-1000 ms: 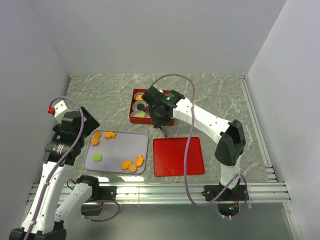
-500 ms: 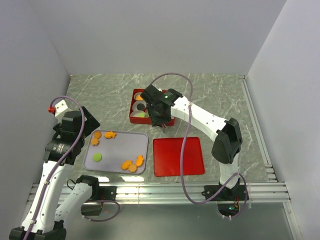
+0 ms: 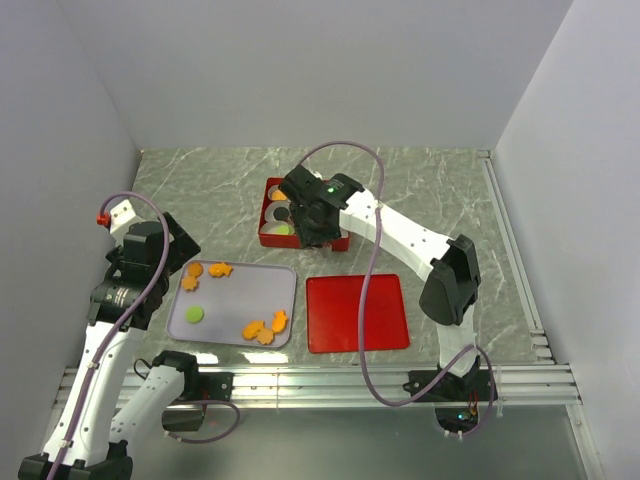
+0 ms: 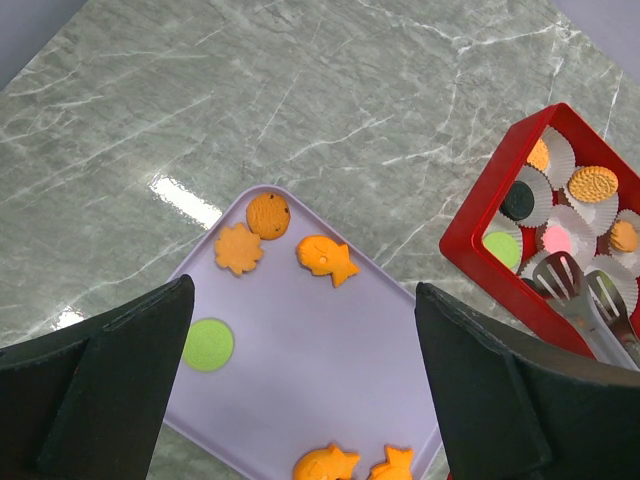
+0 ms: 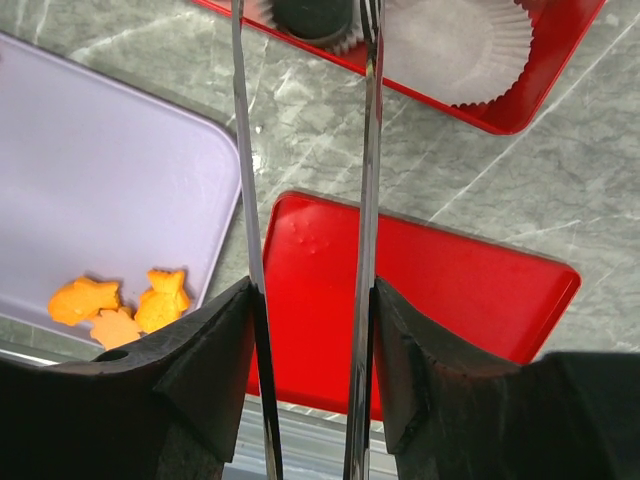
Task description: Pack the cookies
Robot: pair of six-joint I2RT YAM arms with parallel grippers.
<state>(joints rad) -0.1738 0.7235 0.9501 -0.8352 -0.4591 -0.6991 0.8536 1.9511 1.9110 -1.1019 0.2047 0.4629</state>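
Hovering right tool point(image 5: 305, 40), apparently empty-tonged

no readable text, labels or numbers

Right gripper point(image 3: 300, 222) extended far forward, fingers parted, left gripper point(image 4: 300, 400) raised, wide apart

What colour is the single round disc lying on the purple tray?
Green disc, clearest in the left wrist view.
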